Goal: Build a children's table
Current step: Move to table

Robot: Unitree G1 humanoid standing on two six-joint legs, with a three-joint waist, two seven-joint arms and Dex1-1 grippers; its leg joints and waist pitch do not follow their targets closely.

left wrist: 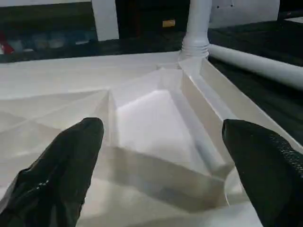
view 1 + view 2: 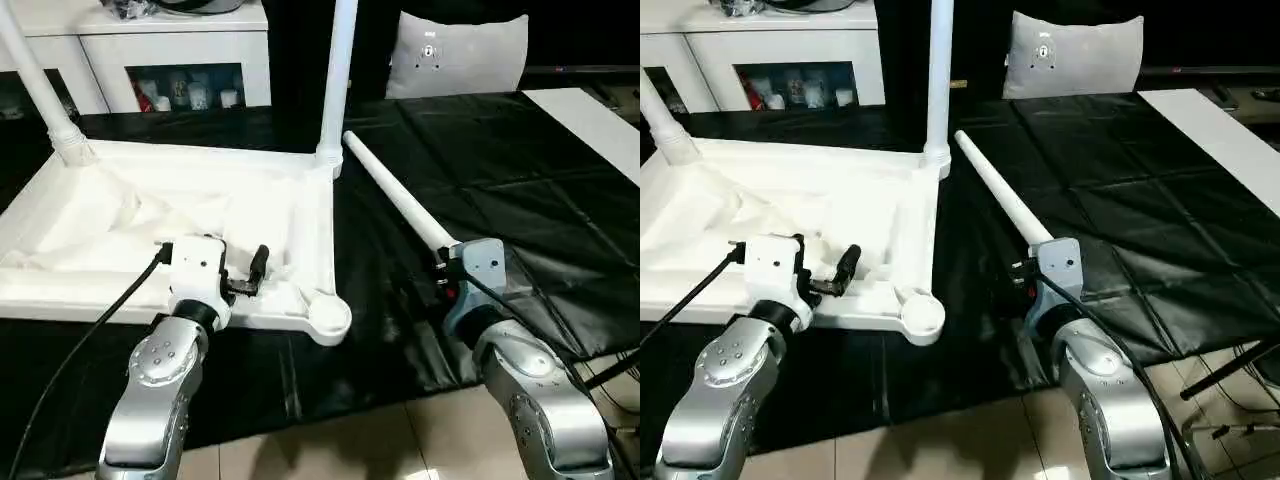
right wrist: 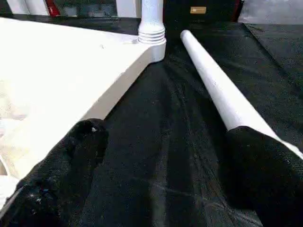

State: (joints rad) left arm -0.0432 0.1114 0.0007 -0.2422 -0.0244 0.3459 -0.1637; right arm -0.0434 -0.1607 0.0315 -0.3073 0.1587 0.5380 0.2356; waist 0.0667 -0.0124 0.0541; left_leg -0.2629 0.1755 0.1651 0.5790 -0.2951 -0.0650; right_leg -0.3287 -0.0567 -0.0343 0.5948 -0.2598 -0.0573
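Standing 2 legs (image 2: 338,80) cut off above upturned top (image 2: 300,215).

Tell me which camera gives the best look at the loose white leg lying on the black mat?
The left eye view: the loose leg shows nearly whole, from its far tip beside the table top down to the right tool. The right eye view shows much the same. The right wrist view shows it close up; the left wrist view catches just a stretch.

We lose the tops of both standing legs (image 2: 338,75) past the frame edge, and the loose leg's (image 2: 395,195) near end behind the right gripper (image 2: 445,268).
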